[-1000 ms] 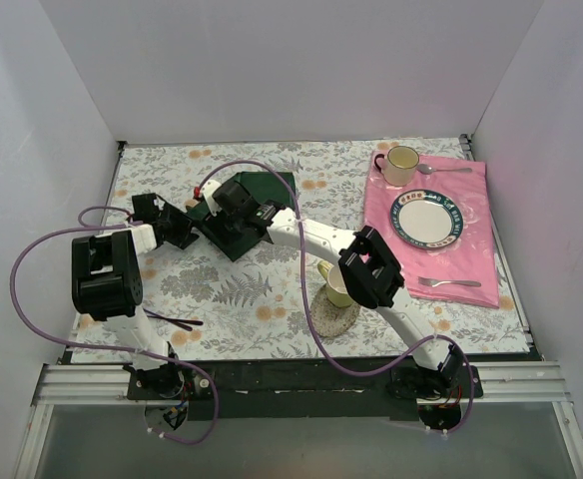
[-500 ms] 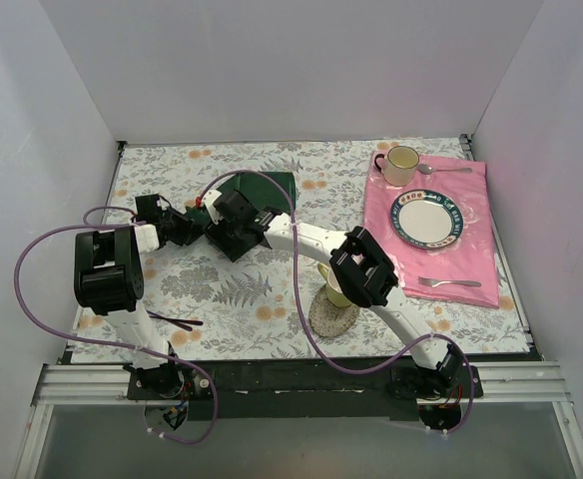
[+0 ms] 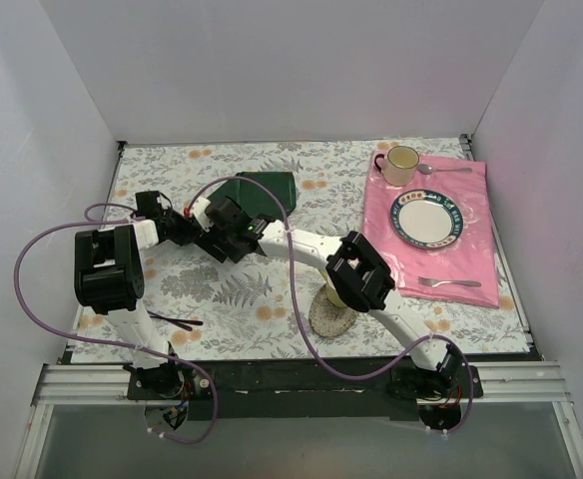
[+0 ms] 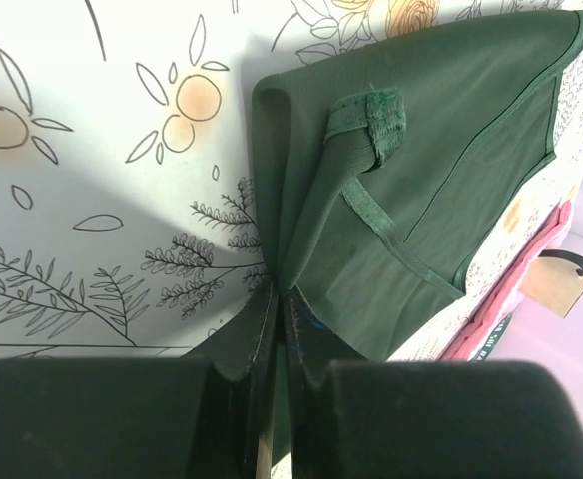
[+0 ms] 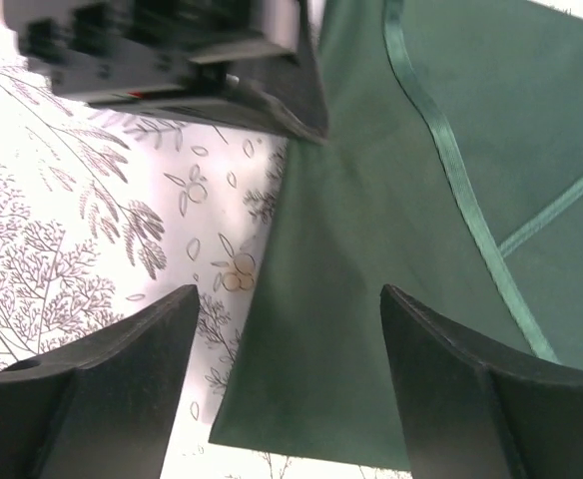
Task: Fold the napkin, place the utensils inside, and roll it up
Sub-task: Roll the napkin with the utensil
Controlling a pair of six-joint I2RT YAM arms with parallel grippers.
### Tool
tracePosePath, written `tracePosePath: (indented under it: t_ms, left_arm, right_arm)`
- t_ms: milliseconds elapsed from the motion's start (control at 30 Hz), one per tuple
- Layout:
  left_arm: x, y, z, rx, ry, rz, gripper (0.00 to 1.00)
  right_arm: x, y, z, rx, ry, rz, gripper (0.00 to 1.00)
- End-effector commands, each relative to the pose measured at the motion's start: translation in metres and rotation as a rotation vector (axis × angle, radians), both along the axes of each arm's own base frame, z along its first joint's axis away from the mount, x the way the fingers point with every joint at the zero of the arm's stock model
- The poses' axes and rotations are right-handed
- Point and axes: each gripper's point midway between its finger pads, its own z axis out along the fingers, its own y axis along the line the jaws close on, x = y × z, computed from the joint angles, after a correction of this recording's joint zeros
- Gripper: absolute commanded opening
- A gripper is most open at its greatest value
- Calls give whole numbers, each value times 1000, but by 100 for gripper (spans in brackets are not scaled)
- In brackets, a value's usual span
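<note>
The dark green napkin (image 3: pixel 270 188) lies partly lifted at the back left of the flowered table, its near part hidden under my right wrist. My left gripper (image 3: pixel 192 230) is shut on a bunched edge of the napkin (image 4: pixel 441 160), which fans out from the left gripper's tips (image 4: pixel 280 297) with one corner folded over. My right gripper (image 3: pixel 215 236) is open and hovers over the napkin (image 5: pixel 421 200), the cloth's edge showing between the right gripper's fingers (image 5: pixel 287 294), close to the left gripper. The slate-blue fork is not in view.
A pink cloth (image 3: pixel 476 249) at the right carries a plate (image 3: pixel 429 218), a cup (image 3: pixel 401 162), a silver spoon (image 3: pixel 446 169) and a silver fork (image 3: pixel 449 283). A pale yellow cup on a woven coaster (image 3: pixel 331 311) stands under my right arm. A dark utensil (image 3: pixel 177 321) lies near the left base.
My right gripper has moved down beside the left gripper. The napkin lies spread out about as before.
</note>
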Motion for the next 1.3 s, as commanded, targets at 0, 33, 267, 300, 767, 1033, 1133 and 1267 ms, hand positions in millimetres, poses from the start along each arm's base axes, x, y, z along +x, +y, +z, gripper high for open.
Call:
tracePosePath:
  t_ms: [0, 33, 267, 300, 767, 1033, 1133, 1267]
  left_arm:
    - [5, -3, 15, -11, 4, -27, 1]
    - [5, -4, 14, -12, 8, -29, 1]
    - [3, -7, 11, -32, 29, -42, 0]
    - [3, -7, 10, -30, 34, -40, 0]
    - [4, -5, 8, -16, 44, -48, 0]
    - [6, -1, 12, 19, 27, -52, 3]
    - [7, 0, 16, 28, 15, -58, 13]
    - [11, 7, 26, 74, -18, -57, 33]
  right_arm:
    - [12, 13, 11, 38, -78, 13, 78]
    - [12, 14, 11, 40, -81, 14, 74]
    - [13, 18, -3, 21, -103, 19, 68]
    - [13, 20, -3, 22, -112, 19, 68]
    - [25, 9, -18, -37, -200, -69, 54]
    - [22, 10, -25, -8, -139, -49, 24]
    - [23, 9, -25, 14, -97, -49, 11]
    - [18, 11, -18, 72, -18, -28, 1]
